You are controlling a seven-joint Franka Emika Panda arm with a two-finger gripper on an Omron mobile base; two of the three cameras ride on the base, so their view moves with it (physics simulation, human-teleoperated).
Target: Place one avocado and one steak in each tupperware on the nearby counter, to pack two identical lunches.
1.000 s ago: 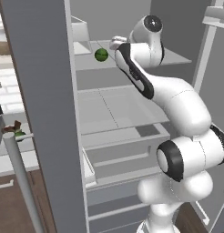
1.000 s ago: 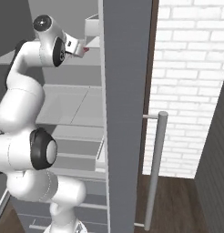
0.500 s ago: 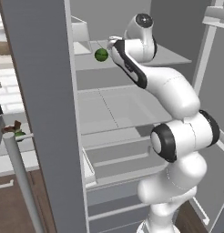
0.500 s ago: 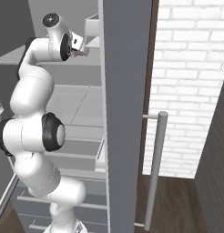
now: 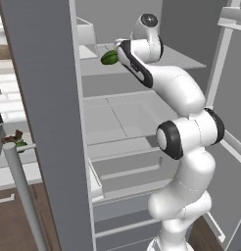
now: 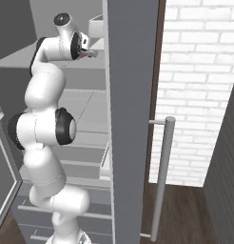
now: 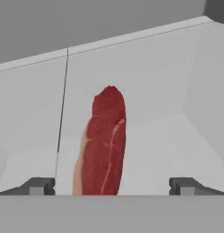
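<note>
I face an open fridge. A raw red steak (image 7: 104, 145) lies lengthwise on the upper shelf, and its near end sits between the wide-apart fingertips (image 7: 38, 185) of my open gripper (image 7: 112, 186). The right base view has the gripper (image 6: 89, 50) reaching over that shelf with the steak (image 6: 84, 55) just under it. A green avocado (image 5: 109, 58) rests on the same shelf, right beside my hand at its left. Nothing is held. A tupperware and the counter show at the left edge of the left base view.
The grey fridge door (image 5: 49, 122) stands open at the left, with its bar handle (image 5: 22, 196) low down. A door edge (image 6: 131, 119) and handle (image 6: 161, 176) block the right side. Shelves and drawers (image 5: 122, 166) lie below. A white bin (image 5: 87, 34) stands behind the avocado.
The arm has folded in closer to the fridge and the hand has pushed further over the upper shelf. The jaws stay wide open. The avocado has turned a little.
</note>
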